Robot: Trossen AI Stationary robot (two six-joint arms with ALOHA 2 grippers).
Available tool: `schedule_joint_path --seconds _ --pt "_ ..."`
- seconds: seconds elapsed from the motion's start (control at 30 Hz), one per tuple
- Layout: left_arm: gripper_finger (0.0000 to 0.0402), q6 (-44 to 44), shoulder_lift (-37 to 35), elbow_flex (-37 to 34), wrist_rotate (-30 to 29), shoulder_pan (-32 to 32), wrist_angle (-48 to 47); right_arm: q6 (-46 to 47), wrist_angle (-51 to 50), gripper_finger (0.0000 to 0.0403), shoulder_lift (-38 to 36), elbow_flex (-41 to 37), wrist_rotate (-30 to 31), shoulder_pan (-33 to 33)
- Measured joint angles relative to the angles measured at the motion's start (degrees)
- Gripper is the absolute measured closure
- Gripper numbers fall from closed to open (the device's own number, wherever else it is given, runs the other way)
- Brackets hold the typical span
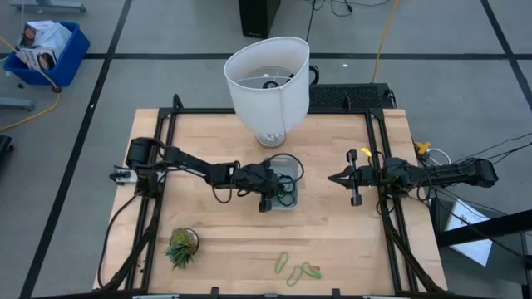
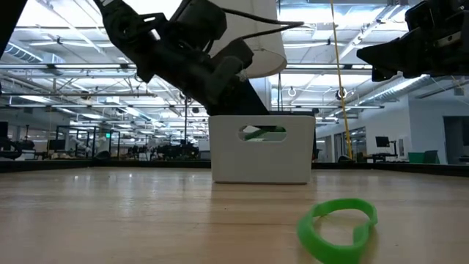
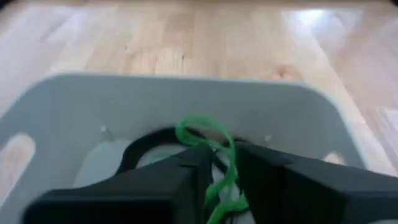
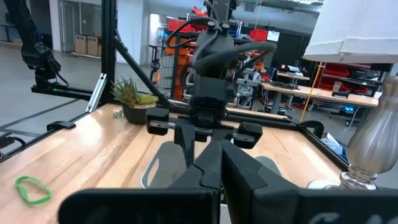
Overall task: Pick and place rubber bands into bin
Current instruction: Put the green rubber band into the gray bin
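Observation:
The pale grey bin [image 1: 296, 163] stands mid-table, in front of the lampshade. My left gripper [image 1: 281, 189] reaches into it from the left and is opening around a light green rubber band [image 3: 202, 126]. A dark rubber band [image 3: 142, 148] lies on the bin's floor, and green shows through the bin's handle hole [image 2: 261, 133] in the low view. More green bands [image 1: 297, 267] lie on the table near its front edge; one shows close up in the low view [image 2: 337, 228]. My right gripper [image 1: 336, 178] is shut and empty, held above the table right of the bin. My left gripper has the light green band [image 3: 227, 175] between its two parted fingers. The fingers slant down into the bin from the table's left. A loop of the band [image 3: 198, 122] sticks out past the fingertips, above the bin's floor and near its far wall.
A big white lampshade [image 1: 268, 76] on its lamp base [image 1: 271, 139] stands just behind the bin. A small potted plant [image 1: 182, 247] stands at the front left. A blue crate [image 1: 46, 48] sits on the floor beyond the table.

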Motion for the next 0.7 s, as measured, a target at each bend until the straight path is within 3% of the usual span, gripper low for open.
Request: schedule_joint_path --seconds 0.2,0.37,0.57,0.7 --pt "0.0221 0.8 -0.8 0.0 0.0 -0.1 -0.9 0.0 0.0 0.0403 0.0 0.0 0.0 0.0" --pt "0.0171 2.5 -1.9 0.0 0.0 -0.1 -2.6 0.2 -0.1 0.0403 0.4 0.0 0.0 0.0" --pt "0.0158 7.4 -7.7 0.0 -0.3 -0.6 -8.4 0.3 -0.1 0.0403 0.8 0.0 -0.2 0.0" --pt "0.0193 13.5 -14.7 -0.3 -1.1 -2.5 -16.0 1.6 -0.1 0.0403 1.0 0.0 -0.2 0.0"
